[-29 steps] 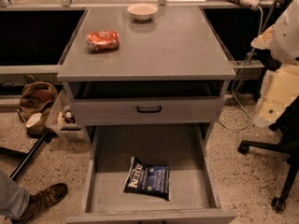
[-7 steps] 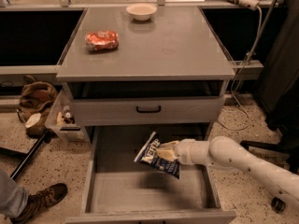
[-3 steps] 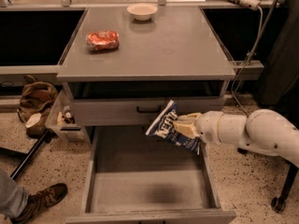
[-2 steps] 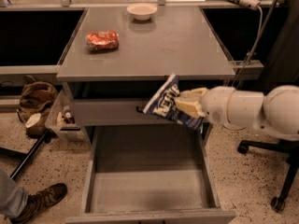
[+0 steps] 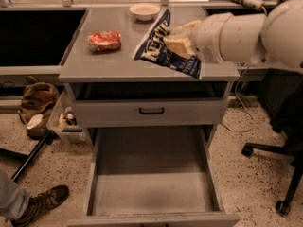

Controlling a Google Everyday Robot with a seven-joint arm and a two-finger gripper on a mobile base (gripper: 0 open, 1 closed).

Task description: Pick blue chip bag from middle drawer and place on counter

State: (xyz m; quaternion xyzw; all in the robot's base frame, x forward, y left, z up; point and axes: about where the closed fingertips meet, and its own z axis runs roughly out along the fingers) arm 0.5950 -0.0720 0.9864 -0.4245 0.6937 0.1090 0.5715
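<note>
The blue chip bag (image 5: pixel 158 51) hangs tilted in the air over the right half of the counter (image 5: pixel 99 63), its white edge and white lettering facing left. My gripper (image 5: pixel 179 38) is shut on the bag's right side, with the cream fingers (image 5: pixel 176 45) pinching it. The thick white arm reaches in from the right edge of the view. The middle drawer (image 5: pixel 151 193) stands pulled open at the bottom, its grey floor bare.
An orange-red snack bag (image 5: pixel 104 40) lies on the counter's left part. A white bowl (image 5: pixel 145 11) sits at the counter's back. A drawer front with a black handle (image 5: pixel 151 110) is above the open drawer. An office chair base (image 5: pixel 279 174) stands right; a shoe (image 5: pixel 45 202) bottom left.
My gripper has lifted the blue chip bag out of the middle drawer, up past the drawer front, to above the counter. The drawer floor now shows bare.
</note>
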